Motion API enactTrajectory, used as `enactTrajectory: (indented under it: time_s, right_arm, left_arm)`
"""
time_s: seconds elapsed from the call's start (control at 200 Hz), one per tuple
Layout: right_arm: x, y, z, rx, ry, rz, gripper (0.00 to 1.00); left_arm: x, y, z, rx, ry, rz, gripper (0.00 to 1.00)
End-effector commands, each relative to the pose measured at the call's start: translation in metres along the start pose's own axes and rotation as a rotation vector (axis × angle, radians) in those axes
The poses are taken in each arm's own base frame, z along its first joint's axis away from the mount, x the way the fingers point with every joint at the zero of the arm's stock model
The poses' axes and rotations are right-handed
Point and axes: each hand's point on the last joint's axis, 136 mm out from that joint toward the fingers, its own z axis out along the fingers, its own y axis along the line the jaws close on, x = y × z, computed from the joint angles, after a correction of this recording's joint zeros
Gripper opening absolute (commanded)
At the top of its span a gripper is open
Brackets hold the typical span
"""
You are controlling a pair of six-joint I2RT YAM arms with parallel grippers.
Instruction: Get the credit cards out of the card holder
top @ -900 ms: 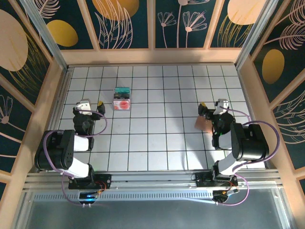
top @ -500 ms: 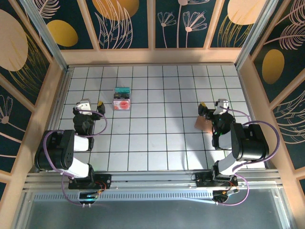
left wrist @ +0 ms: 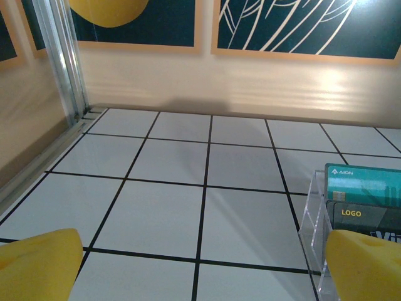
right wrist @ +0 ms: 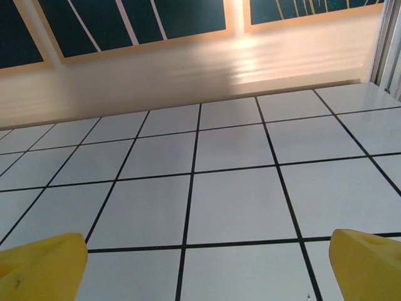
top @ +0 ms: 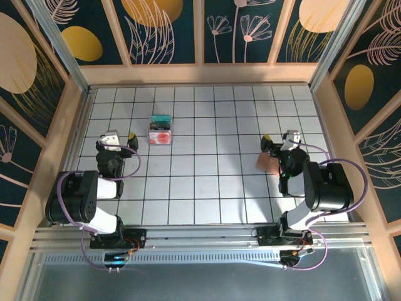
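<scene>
Left-centre of tiled surface [top: 213, 125]: clear card holder [left wrist: 313, 219], credit cards [top: 160, 133] standing inside.
Left end effector [left wrist: 202, 266] and right end effector [right wrist: 200, 263] both wide, empty, apart from holder.

So the thin plastic credit cards [top: 161, 130] are standing on edge, one behind the other, in a clear plastic rack [left wrist: 314, 216] on the left half. There's a teal-green card [left wrist: 366, 185] at the back, a dark grey card [left wrist: 369, 218] in front of it, and something red and white nearest. The flat pinkish-brown card holder [top: 265, 162] lies well apart on the right side. Looks closed, but that's hard to say from up there.
</scene>
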Motion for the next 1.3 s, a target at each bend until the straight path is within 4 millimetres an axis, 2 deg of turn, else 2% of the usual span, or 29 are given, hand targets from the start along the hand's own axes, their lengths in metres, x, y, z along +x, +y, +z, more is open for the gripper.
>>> enactTrajectory:
  time_s: [0.0,0.41,0.661,0.846,0.966,1.086,1.186,1.291]
  right_arm:
    - [-0.007,0.001,0.000,-0.010,-0.027,-0.026,0.99]
    - [-0.007,0.001,0.000,-0.012,-0.028,-0.026,0.99]
    - [-0.009,-0.010,0.004,0.046,-0.016,-0.001,0.99]
    - [-0.016,-0.017,0.007,0.086,-0.003,0.017,0.99]
    - [-0.023,-0.027,0.010,0.147,0.028,0.049,0.99]
    - [-0.029,-0.034,0.014,0.196,0.103,0.126,0.99]
    - [-0.030,-0.039,0.016,0.239,0.185,0.206,0.99]
    - [-0.026,-0.040,0.014,0.268,0.273,0.269,0.99]
  left_arm:
    - [-0.005,0.002,0.002,-0.005,-0.017,-0.015,0.99]
    - [-0.005,0.002,0.002,-0.005,-0.017,-0.016,0.99]
    - [-0.005,0.002,0.001,-0.005,-0.020,-0.017,0.99]
    - [-0.021,0.012,0.004,-0.069,-0.005,-0.040,0.99]
    - [-0.036,0.023,-0.002,-0.139,-0.024,-0.069,0.99]
    - [-0.052,0.031,-0.011,-0.189,-0.051,-0.135,0.99]
    - [-0.056,0.041,-0.013,-0.255,-0.027,-0.235,0.99]
    - [-0.058,0.031,-0.012,-0.204,0.008,-0.269,0.99]
